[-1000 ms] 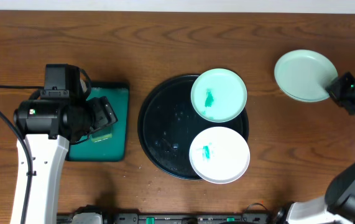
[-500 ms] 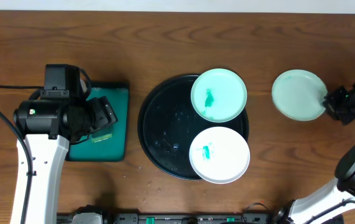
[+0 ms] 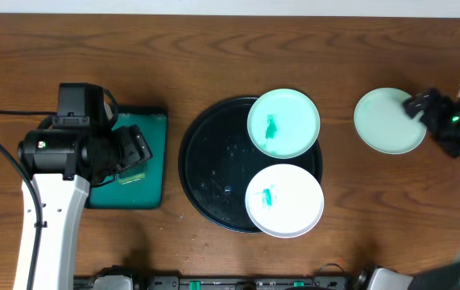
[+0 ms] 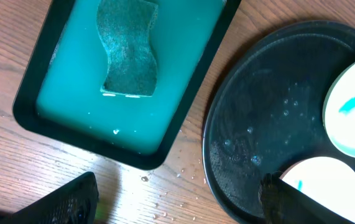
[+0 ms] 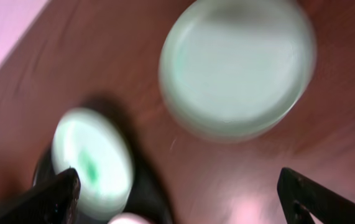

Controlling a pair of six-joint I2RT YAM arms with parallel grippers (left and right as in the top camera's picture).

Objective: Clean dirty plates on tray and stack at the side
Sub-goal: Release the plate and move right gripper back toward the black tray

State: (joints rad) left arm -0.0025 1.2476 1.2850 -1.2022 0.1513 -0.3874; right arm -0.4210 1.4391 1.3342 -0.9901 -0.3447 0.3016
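The mint plate [image 3: 387, 122], gripped at its rim a second ago, is now set down on the table [image 3: 213, 48]. The right pincer [image 3: 415, 105] is spread wide and empty, with the plate just below it and free of the fingers. One plate is thus judged stacked aside. Two smeared plates [image 3: 283, 122] are left on the tray [image 3: 205, 173], well to that pincer's left. The left pincer [image 4: 177, 202] is held wide, with the sponge [image 4: 129, 50] ahead of it. No writing can be read.

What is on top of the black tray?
A mint-green plate and a white plate, both green-smeared, plus droplets. The tray floor beneath them is hidden.
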